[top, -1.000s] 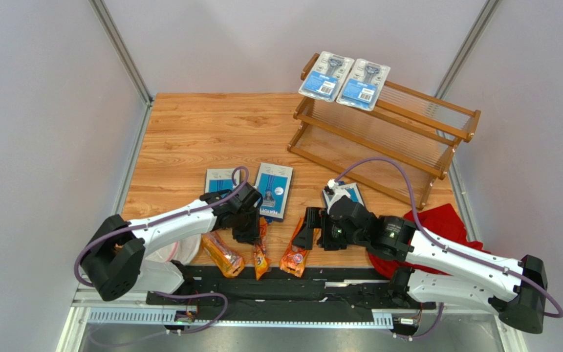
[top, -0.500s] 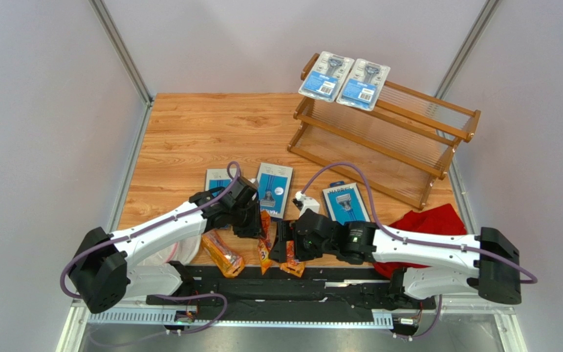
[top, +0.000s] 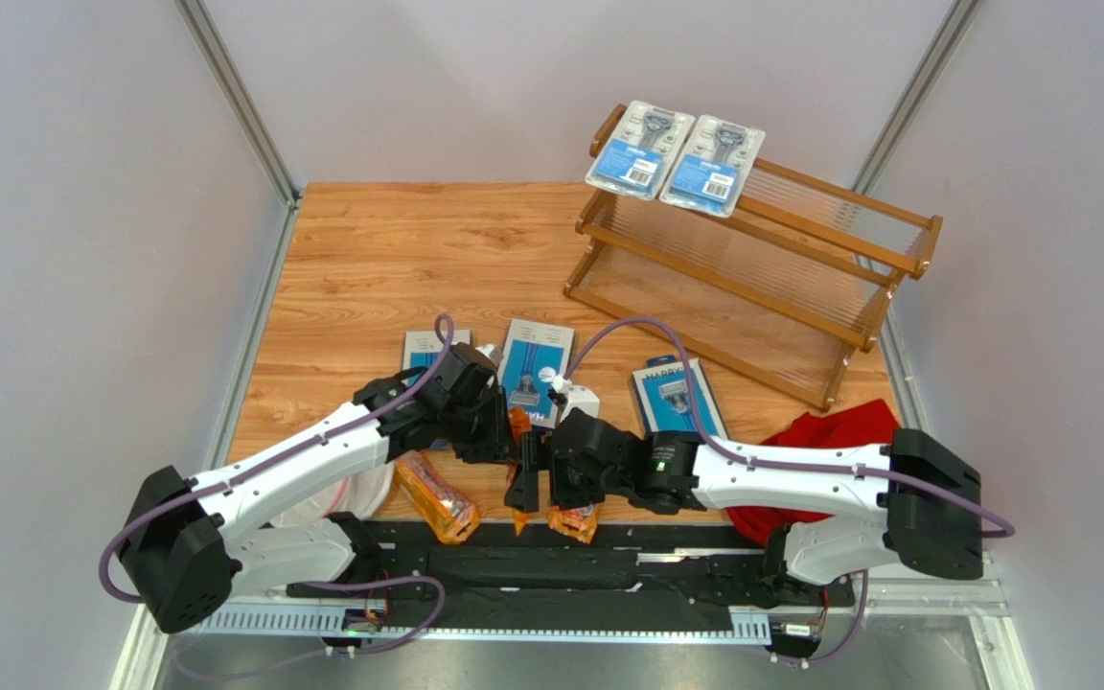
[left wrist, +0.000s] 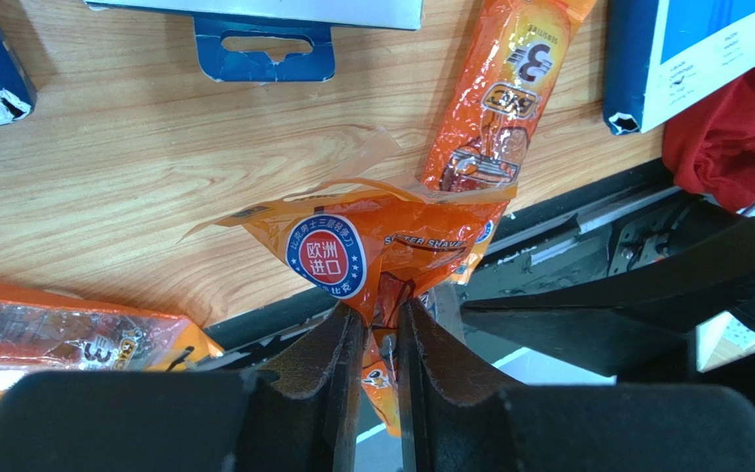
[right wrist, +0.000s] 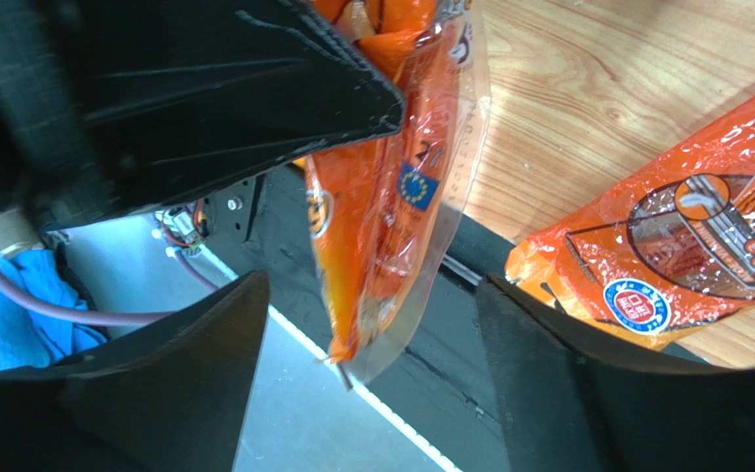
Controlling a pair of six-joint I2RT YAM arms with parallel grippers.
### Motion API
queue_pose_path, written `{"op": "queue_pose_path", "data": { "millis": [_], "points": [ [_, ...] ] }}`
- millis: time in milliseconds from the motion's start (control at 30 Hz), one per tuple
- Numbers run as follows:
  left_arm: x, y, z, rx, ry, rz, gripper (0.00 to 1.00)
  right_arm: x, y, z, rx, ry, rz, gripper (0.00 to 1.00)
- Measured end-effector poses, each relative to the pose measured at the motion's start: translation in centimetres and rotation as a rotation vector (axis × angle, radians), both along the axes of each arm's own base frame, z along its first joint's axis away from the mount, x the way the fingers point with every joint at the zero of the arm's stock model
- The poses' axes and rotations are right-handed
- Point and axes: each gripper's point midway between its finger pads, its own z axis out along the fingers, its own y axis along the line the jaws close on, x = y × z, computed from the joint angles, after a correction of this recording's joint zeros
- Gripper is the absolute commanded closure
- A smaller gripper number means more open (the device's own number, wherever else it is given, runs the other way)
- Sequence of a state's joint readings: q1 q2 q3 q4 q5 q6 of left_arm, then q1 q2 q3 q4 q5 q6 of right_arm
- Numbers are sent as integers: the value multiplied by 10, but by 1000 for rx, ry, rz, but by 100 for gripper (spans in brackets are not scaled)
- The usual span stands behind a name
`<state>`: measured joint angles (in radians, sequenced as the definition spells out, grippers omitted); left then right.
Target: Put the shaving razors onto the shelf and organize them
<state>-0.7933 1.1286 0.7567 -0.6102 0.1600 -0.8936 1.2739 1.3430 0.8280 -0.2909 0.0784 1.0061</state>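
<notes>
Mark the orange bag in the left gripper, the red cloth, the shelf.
orange bag [left wrist: 372, 258]: left wrist, printed middle.
red cloth [top: 846, 429]: top external, upper fold.
shelf [top: 745, 309]: top external, lower tier slats.

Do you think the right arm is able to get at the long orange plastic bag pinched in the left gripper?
Probably yes: the open right gripper straddles the long orange plastic bag hanging from the left gripper, unobstructed.

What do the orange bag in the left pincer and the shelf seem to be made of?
Orange bag: thin glossy plastic film, likely; it crinkles, reflects light and has a clear sealed edge. Shelf: seemingly brown wood, smooth rounded rails; the thin tier slats are too fine to judge.
</notes>
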Motion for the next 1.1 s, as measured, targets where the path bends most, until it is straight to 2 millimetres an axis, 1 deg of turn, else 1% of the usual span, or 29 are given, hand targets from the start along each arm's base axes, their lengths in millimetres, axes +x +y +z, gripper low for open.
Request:
{"op": "queue_pose_path", "data": {
  "millis": [33,100,133,200,233,333,433,500,533,600,633,667,700,733,800,833,1033,1100],
  "points": [
    [0,0,1,-4,-2,1,75,0,1,-2,-3,1,-1,32],
    [0,0,3,-11,-6,1,75,1,2,-5,-8,3,-3,39],
    [0,-1,4,-15,-8,1,75,1,3,-6,-9,4,-4,46],
    [-1,-1,7,-23,-13,2,75,2,4,-8,-7,7,-9,52],
    [-1,0,8,-26,-16,3,75,2,5,-8,-1,11,-15,63],
    [-1,0,12,-36,-25,3,75,4,6,-8,11,8,-26,76],
    [-2,0,14,-41,-27,3,73,6,5,-12,15,4,-46,86],
    [-3,0,15,-45,-28,0,71,7,3,-14,16,0,-57,90],
    [-3,-1,16,-48,-29,0,68,8,1,-15,17,-3,-63,93],
    [-4,-1,17,-55,-31,-1,62,9,0,-14,18,-8,-69,96],
    [-4,-1,18,-57,-32,0,56,9,0,-14,20,-9,-69,99],
    [-4,-1,19,-59,-34,1,52,9,0,-13,23,-11,-71,100],
    [-4,-1,20,-62,-36,4,50,9,-1,-12,24,-13,-72,100],
    [-4,0,21,-64,-39,2,44,10,-1,-12,25,-15,-74,100],
    [-4,0,23,-69,-43,2,38,10,-1,-11,25,-17,-75,100],
    [-4,0,23,-71,-46,1,31,10,-1,-11,25,-17,-76,100],
    [-5,4,27,-69,-60,6,14,10,-1,-11,24,-18,-77,100],
    [-6,6,27,-65,-63,7,13,10,-1,-11,24,-18,-77,100]
  ]
}}
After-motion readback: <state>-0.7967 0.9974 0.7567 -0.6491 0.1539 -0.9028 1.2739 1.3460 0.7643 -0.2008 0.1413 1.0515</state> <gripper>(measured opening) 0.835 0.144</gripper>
